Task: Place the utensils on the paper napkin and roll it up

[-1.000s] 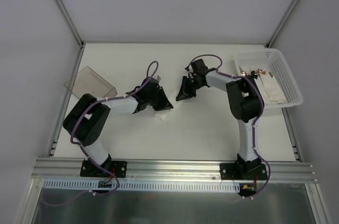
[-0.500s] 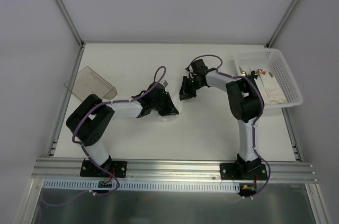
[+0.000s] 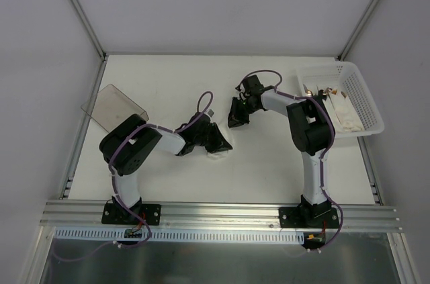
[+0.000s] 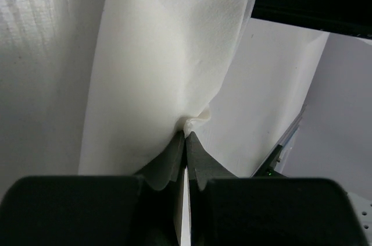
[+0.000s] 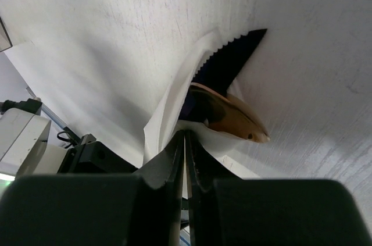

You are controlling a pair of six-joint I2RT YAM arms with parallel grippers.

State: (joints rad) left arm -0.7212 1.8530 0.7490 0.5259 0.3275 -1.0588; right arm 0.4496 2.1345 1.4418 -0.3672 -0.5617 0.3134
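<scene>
The white paper napkin (image 4: 168, 54) lies on the table between my two grippers, and a small patch of it shows in the top view (image 3: 222, 150). My left gripper (image 4: 186, 136) is shut on one edge of it and sits low at mid table (image 3: 218, 142). My right gripper (image 5: 185, 135) is shut on the napkin's other edge (image 5: 174, 103), beside the left one in the top view (image 3: 235, 116). A tan-brown utensil tip (image 5: 232, 119) pokes out of the napkin fold. A dark serrated blade shows beside it.
A white perforated basket (image 3: 366, 99) with wrapped bundles stands at the back right. A clear smoky plastic container (image 3: 114, 104) lies at the left. Metal frame rails run along the table edges.
My left gripper has slid right and toward the front with the napkin edge, moving away from the right gripper. The right gripper has barely moved.
</scene>
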